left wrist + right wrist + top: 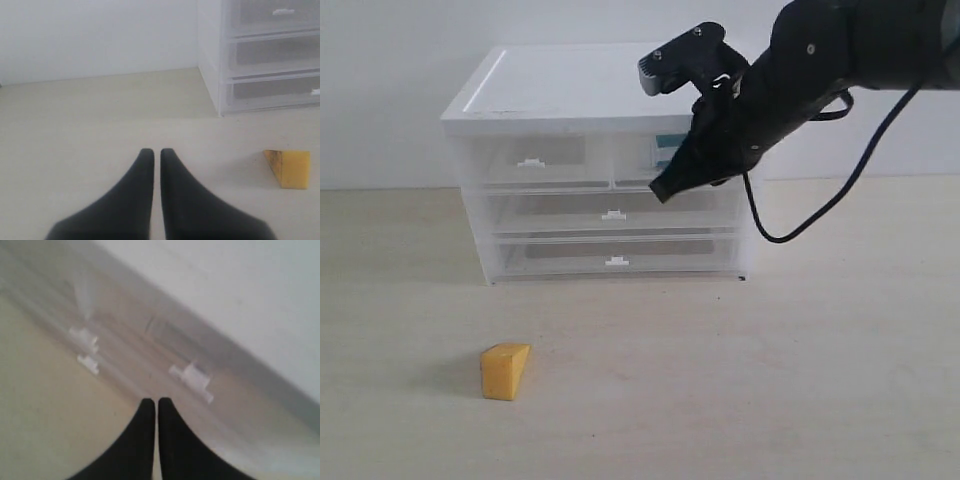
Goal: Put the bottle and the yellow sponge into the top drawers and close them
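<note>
The yellow sponge point(505, 371) lies on the table in front of the cabinet, left of centre, and shows beside my left gripper point(153, 151) as a wedge point(289, 168). That gripper is shut, empty and hovers over bare table. My right gripper point(661, 190) is shut and empty, its tips at the front of the right top drawer point(635, 160). A teal label of the bottle point(666, 148) shows through that drawer's clear front; the arm hides most of it. The left top drawer point(530, 162) is pushed in.
The white-topped cabinet point(570, 90) stands at the back of the table, with two full-width drawers point(613, 215) below the top pair. A black cable point(790, 230) hangs from the right arm. The right wrist view shows blurred drawer fronts with white handle tabs point(190, 376).
</note>
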Robot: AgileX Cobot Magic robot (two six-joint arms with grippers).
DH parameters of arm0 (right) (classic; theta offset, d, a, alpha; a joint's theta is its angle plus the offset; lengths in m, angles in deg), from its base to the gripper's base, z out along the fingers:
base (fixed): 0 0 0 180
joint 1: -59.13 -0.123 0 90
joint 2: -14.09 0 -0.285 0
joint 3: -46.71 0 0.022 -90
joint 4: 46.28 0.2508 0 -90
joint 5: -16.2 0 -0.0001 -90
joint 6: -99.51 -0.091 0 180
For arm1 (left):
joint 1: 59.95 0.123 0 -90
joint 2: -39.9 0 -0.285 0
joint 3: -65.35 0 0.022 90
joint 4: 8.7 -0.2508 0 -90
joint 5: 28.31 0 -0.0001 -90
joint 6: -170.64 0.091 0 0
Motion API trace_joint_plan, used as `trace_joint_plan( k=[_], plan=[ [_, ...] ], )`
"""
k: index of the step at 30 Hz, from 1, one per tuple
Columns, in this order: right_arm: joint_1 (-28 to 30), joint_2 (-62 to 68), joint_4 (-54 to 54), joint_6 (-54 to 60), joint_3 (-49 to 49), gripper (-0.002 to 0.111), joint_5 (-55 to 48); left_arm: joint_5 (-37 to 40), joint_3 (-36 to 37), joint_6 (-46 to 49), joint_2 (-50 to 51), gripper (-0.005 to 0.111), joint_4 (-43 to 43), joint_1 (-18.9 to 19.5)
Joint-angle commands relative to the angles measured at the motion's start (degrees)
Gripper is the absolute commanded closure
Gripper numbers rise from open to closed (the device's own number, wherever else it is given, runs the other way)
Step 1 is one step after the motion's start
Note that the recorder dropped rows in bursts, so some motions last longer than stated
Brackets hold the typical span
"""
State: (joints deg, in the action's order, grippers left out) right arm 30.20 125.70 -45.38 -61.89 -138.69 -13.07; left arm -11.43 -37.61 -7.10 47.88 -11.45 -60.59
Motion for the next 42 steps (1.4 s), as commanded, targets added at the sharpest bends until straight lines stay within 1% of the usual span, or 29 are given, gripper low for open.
trace_joint_plan(
  k=[1,3,6,8,10,13,15,16,17,18,19,20,23,24,25,29,31,36,40,42],
  plan=[
    [0.40,-4.71,-6.02,1.34,-0.31,0.108,-16.85,0.11,0.18,-0.37,-0.19,0.103,0.31,0.14],
    [1.56,-6.24,-9.60,-0.79,-0.31,0.108,-22.06,0.11,0.18,-0.37,-0.19,0.103,0.31,0.14],
    [5.27,-8.59,-14.26,-10.14,-0.31,0.108,-26.09,0.11,0.18,-0.37,-0.19,0.103,0.31,0.14],
    [8.94,-10.35,-14.92,-17.29,-0.31,0.108,-27.59,0.11,0.18,-0.37,-0.19,0.103,0.31,0.14],
    [12.04,-12.45,-14.71,-21.10,-0.03,0.108,-29.01,0.11,0.18,-0.37,-0.19,0.103,0.31,0.14],
    [15.35,-16.69,-14.71,-23.61,2.33,0.108,-28.39,0.11,0.18,-0.37,-0.19,0.103,0.31,0.14],
    [16.95,-22.37,-14.85,-26.49,7.50,0.108,-23.59,0.11,0.18,-0.37,-0.19,0.103,0.31,0.14],
    [17.08,-26.85,-14.94,-27.36,11.52,0.108,-18.86,0.11,0.18,-0.37,-0.19,0.103,0.31,0.14],
    [17.08,-29.14,-14.81,-27.36,13.27,0.108,-17.00,0.11,0.18,-0.37,-0.19,0.103,0.31,0.14],
    [16.94,-34.00,-14.23,-27.36,17.90,0.108,-12.59,0.11,0.18,-0.37,-0.19,0.103,0.31,0.14],
    [16.94,-36.05,-13.81,-27.36,19.86,0.108,-10.77,0.11,0.18,-0.37,-0.19,0.103,0.31,0.14],
    [16.94,-41.13,-13.34,-27.78,24.87,0.108,-5.96,0.11,0.18,-0.37,-0.19,0.103,0.31,0.14],
    [16.94,-47.90,-13.26,-29.52,31.82,0.108,-0.14,0.11,0.18,-0.37,-0.19,0.103,0.31,0.14],
    [16.94,-51.91,-13.26,-29.92,34.86,0.108,1.88,0.11,0.18,-0.37,-0.19,0.103,0.31,0.14],
    [16.94,-53.91,-13.26,-29.92,36.77,0.108,2.55,0.11,0.18,-0.37,-0.19,0.103,0.31,0.14],
    [16.94,-61.39,-13.26,-29.92,41.61,0.108,2.83,0.11,0.18,-0.37,-0.19,0.103,0.31,0.14],
    [16.94,-64.07,-13.26,-29.92,42.09,0.108,0.18,0.11,0.18,-0.37,-0.19,0.103,0.31,0.14],
    [16.94,-66.93,-13.39,-29.59,42.09,0.108,0.01,0.11,0.18,-0.37,-0.19,0.103,0.31,0.14],
    [16.94,-67.12,-13.39,-26.16,41.97,0.108,0.60,0.11,0.18,-0.37,-0.19,0.103,0.31,0.14],
    [15.52,-67.41,-13.80,-25.61,42.72,0.108,2.41,0.11,0.18,-0.37,-0.19,0.103,0.31,0.14]
  ],
)
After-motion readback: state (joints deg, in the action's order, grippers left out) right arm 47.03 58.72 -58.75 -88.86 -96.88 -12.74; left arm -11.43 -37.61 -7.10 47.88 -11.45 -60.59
